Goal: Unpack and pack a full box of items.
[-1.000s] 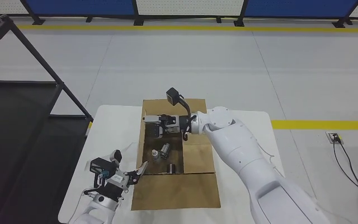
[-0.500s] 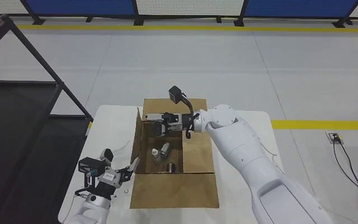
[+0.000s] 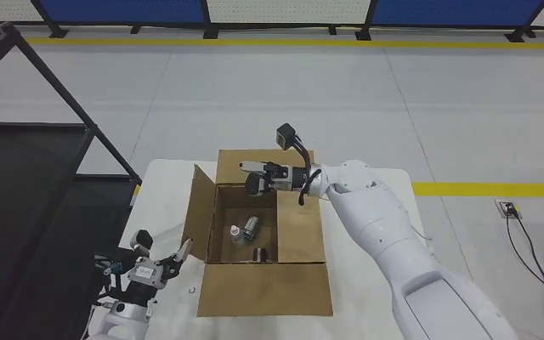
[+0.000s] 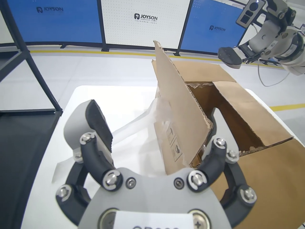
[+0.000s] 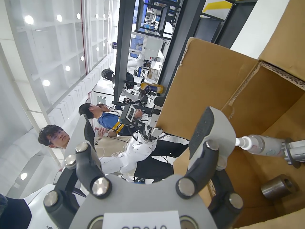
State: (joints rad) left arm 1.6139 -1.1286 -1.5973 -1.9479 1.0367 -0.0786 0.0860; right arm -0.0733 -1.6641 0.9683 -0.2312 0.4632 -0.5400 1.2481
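On the table (image 3: 166,183), the box (image 3: 263,289) stands open. The right gripper (image 3: 248,178), spread wide and empty, hangs over its 12 o'clock edge; the left gripper (image 3: 163,245), equally wide and empty, hovers at its 8 o'clock. A bottle (image 3: 235,234) and cylinder (image 3: 260,253) lie inside.

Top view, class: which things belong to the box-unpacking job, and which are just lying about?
Job: cardboard box; white bottle, metal fitting and short cylinder inside it; left claw and right claw, both open.
Lying about: clear plastic sheet beside the box; black rack by the table.
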